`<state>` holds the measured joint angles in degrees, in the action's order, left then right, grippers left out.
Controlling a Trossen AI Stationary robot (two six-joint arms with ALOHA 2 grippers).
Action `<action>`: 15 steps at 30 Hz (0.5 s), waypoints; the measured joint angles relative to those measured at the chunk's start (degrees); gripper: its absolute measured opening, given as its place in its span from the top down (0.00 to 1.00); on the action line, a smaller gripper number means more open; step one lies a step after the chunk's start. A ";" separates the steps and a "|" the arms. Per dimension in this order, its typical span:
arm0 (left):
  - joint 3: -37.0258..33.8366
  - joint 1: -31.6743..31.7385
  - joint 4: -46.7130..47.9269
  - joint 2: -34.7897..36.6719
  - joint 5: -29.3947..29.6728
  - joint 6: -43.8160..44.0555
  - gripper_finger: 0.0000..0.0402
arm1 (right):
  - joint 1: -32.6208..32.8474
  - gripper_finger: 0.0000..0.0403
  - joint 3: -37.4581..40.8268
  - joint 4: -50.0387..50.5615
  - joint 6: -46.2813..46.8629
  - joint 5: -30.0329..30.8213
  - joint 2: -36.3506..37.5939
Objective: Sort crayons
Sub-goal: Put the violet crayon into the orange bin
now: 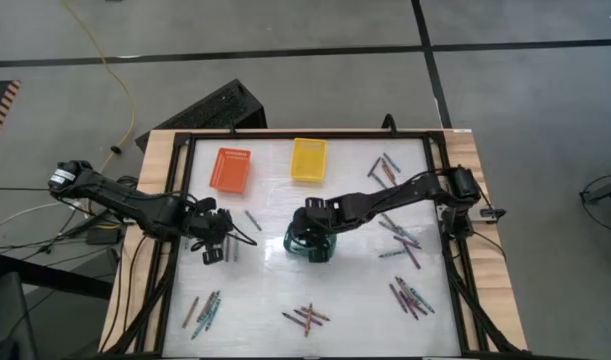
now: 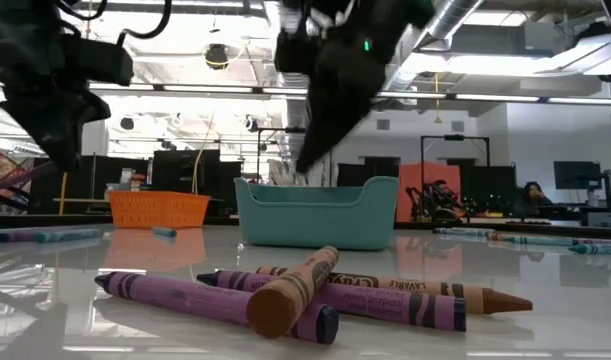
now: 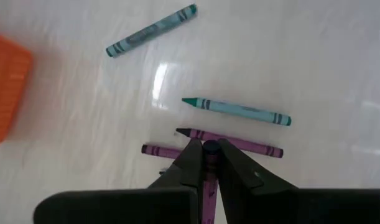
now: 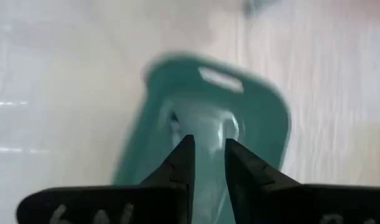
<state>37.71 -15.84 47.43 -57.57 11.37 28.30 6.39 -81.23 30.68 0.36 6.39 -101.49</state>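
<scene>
Gripping a purple crayon between its fingers, the left gripper hangs over the left-middle part of the white table. The crayon lies nearly level between the closed jaws, above two other purple crayons that lie on the table; a teal crayon lies just beside them and another teal crayon a little farther off. The orange basket stands at the far left of the table and the yellow basket to its right.

The right gripper hangs over the teal basket in the middle of the table. Its jaws stand a little apart, and I see nothing between them.

The other crayons are spread in groups: a small group at the near left, a crossed pile at the near middle with purple and brown ones, and many more along the right side, from near to far.
</scene>
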 joint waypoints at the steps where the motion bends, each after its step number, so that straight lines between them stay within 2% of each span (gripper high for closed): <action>1: 0.00 0.17 -0.31 0.45 0.85 -0.29 0.97 | -0.04 0.80 -0.88 -0.39 -1.09 0.25 0.09; 4: 0.00 1.59 -2.08 1.57 5.21 -0.88 0.97 | -1.66 0.80 -2.30 -3.14 -4.08 0.95 -0.66; 8: 0.02 6.00 -6.63 2.87 11.76 -2.36 0.97 | -6.88 0.80 -2.56 -7.96 -6.29 -3.91 -3.46; 15: 0.18 17.16 -13.72 4.98 14.88 -8.50 0.97 | -14.86 0.80 -6.05 -9.93 -8.52 -10.31 -10.82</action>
<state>37.89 1.31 33.71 -52.60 26.25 19.79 -8.47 -87.28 20.75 -8.16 -3.92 -112.32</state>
